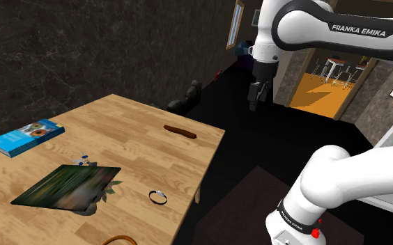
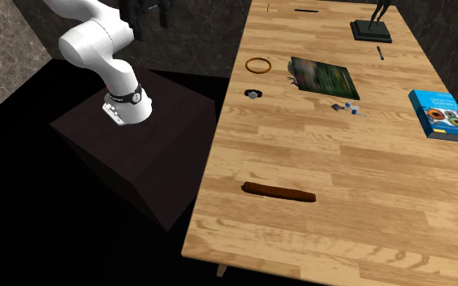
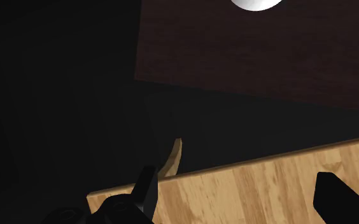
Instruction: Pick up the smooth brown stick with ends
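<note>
The brown stick point(image 1: 180, 130) point(image 2: 278, 192) lies flat on the wooden table point(image 1: 139, 146) point(image 2: 357, 211), close to the edge that faces the stand. My gripper point(image 1: 256, 94) point(image 2: 150, 12) hangs high in the air off that edge, over the dark floor and well apart from the stick. In the wrist view the gripper point(image 3: 242, 197) is open, its two black fingertips point(image 3: 147, 184) wide apart with nothing between them, looking down on a table corner point(image 3: 267, 191) and the dark stand point(image 3: 254, 51).
On the table lie a blue book point(image 1: 26, 137) point(image 2: 442, 114), a dark green book point(image 1: 66, 184) point(image 2: 325, 77), a small metal band point(image 1: 158, 197) point(image 2: 254, 94) and an orange ring point(image 2: 258, 64). A dark figurine point(image 2: 371, 28) stands at the far end.
</note>
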Tool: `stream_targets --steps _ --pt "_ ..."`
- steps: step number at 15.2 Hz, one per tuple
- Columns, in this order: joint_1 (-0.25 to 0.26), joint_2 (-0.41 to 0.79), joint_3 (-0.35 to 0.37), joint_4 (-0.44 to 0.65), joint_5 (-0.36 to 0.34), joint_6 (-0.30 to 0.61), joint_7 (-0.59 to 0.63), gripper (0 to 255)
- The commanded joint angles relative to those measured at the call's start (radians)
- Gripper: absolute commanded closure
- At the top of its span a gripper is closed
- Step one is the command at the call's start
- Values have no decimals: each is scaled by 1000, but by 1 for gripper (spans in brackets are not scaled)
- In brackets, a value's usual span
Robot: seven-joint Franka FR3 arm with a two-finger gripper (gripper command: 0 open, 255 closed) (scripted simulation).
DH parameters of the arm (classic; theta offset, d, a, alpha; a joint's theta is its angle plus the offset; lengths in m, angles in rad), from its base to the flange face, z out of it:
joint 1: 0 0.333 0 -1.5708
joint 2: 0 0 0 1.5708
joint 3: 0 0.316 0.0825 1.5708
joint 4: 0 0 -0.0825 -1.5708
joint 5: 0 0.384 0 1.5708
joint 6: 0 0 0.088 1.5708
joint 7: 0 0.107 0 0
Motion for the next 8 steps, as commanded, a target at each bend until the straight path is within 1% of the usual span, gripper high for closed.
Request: stream_targets --steps 1,8 --pt "0 0 0 0 0 0 0 0" --pt "2 189 -51 -30 -21 235 -62 0"
